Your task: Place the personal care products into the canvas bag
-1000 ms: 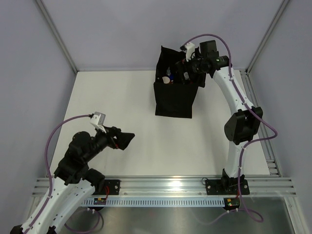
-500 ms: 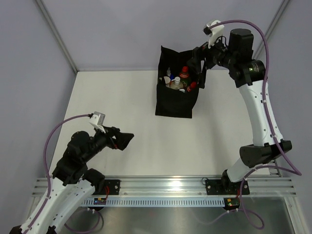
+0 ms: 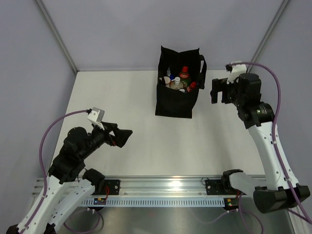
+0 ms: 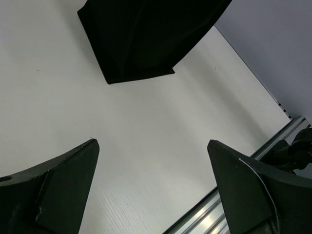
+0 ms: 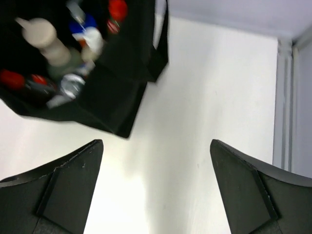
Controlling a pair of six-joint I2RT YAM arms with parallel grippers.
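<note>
one bag stands upright by the far edge, right of middle. the bottles sit inside it; about six show, but blur stops an exact count. they look light, stiff and slick, best pinched round the body. the bag is soft and may sag. the left gripper and right gripper both gape, empty.

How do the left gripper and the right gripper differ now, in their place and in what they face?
The left gripper hangs over the bare table at the front left, far from the bag; the right gripper is just right of the bag. The left wrist view shows only the bag's outside; the right wrist view looks down onto the bottles inside. Both are open and empty.
</note>
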